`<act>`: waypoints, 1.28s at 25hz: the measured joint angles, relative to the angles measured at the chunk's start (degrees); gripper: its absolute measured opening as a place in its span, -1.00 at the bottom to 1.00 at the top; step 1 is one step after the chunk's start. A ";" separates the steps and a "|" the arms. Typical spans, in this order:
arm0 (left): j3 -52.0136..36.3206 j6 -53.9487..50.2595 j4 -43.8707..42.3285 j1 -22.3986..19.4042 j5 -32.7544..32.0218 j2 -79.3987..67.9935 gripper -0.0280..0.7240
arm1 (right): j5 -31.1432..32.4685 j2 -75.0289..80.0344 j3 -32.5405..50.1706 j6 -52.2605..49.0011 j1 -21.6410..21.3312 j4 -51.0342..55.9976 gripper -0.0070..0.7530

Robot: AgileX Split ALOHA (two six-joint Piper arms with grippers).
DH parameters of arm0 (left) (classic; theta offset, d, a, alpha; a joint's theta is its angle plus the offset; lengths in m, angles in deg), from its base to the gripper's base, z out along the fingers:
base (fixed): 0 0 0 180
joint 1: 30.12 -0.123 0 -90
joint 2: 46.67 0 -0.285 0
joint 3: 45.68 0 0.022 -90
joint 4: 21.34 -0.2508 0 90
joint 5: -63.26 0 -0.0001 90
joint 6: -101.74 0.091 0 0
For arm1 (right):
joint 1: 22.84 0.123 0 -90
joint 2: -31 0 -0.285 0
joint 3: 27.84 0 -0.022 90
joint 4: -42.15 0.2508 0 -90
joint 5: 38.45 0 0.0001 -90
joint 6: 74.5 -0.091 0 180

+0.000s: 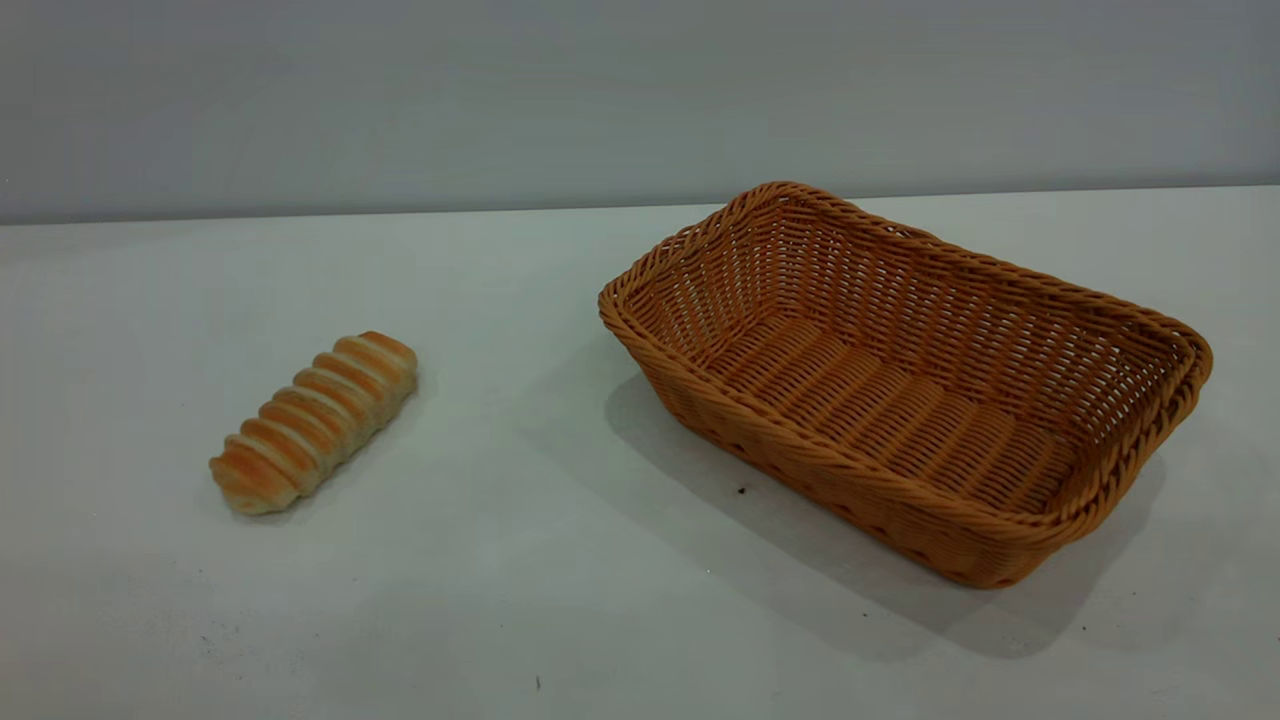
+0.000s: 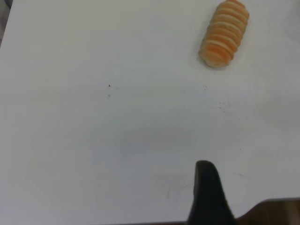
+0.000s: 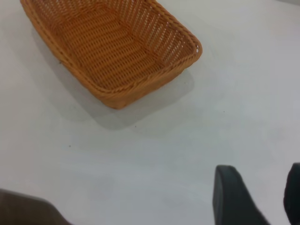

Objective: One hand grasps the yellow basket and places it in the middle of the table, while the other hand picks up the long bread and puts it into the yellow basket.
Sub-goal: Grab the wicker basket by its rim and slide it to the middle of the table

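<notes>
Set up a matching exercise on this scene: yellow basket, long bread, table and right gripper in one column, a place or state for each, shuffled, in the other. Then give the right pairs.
Things:
1. yellow basket
2. long bread
3. table
4. right gripper

Places or states:
A. lies alone on the left side of the table
B. open, hanging over bare table short of the basket
C. white, with a few dark specks
D. empty, on the right side of the table

Pairs: 1-D, 2-A, 3-C, 4-B
</notes>
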 joint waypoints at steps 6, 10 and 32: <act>0.00 0.00 0.00 0.00 0.00 0.00 0.50 | 0.00 0.00 0.00 0.00 0.00 0.00 -0.28; 0.00 0.00 0.00 0.00 0.00 0.00 0.50 | 0.00 0.00 0.00 0.00 0.00 0.00 -0.35; 0.00 0.00 0.00 0.00 0.00 0.00 0.50 | 0.00 0.00 0.00 0.00 0.00 0.00 -0.36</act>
